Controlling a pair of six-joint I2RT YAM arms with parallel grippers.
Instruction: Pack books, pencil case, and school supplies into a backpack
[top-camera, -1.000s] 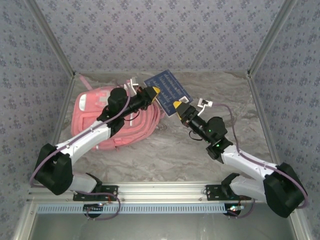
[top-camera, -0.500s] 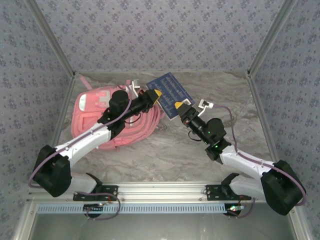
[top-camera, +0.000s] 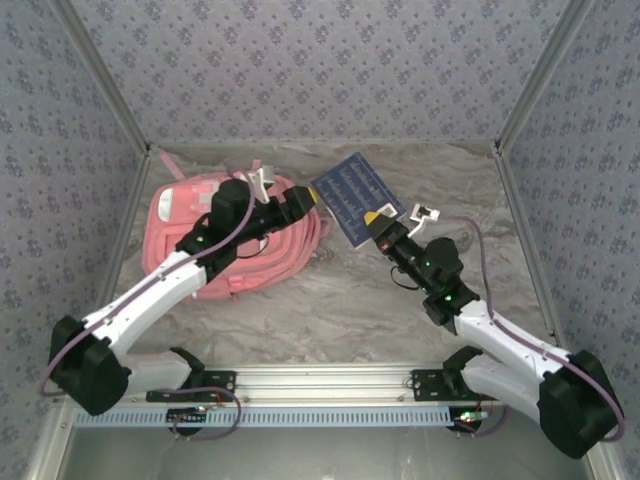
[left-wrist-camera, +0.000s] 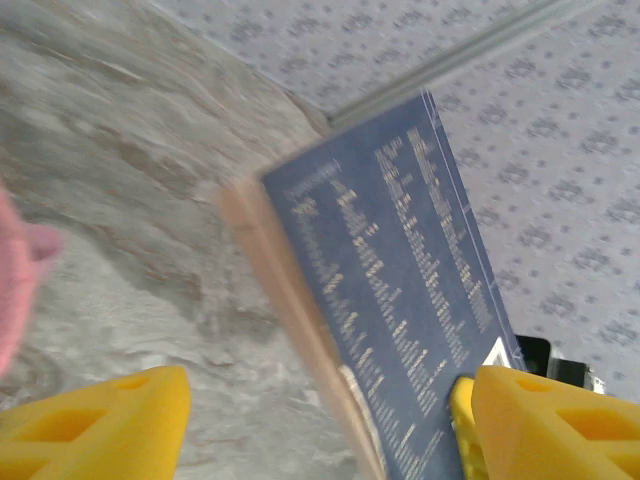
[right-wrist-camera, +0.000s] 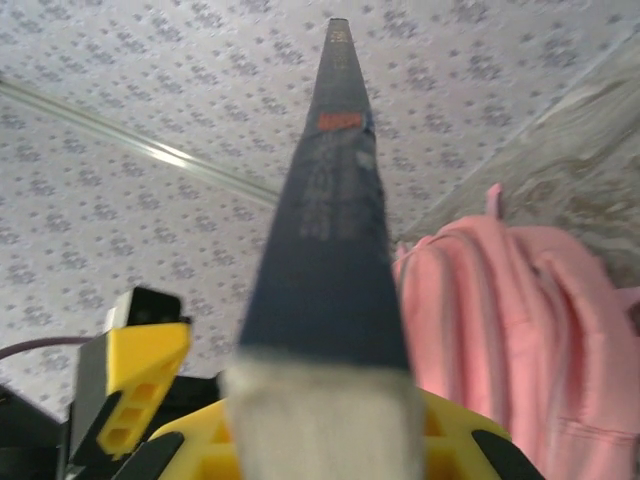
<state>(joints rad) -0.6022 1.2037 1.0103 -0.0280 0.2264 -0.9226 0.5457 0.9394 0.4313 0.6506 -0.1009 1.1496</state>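
— What's between the left gripper's (left-wrist-camera: 320, 425) yellow fingers (left-wrist-camera: 110, 420)?
— A navy book (left-wrist-camera: 400, 290), tilted, close to the right-hand finger. The jaws are spread wide, with the marbled table (left-wrist-camera: 130, 200) beneath and a sliver of pink backpack (left-wrist-camera: 15, 290) at the left edge.

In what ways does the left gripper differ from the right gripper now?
The left gripper stands open, holding nothing; the right gripper is shut on the navy book. The left gripper is beside the pink backpack; the right gripper is over the table. Both have yellow fingers.
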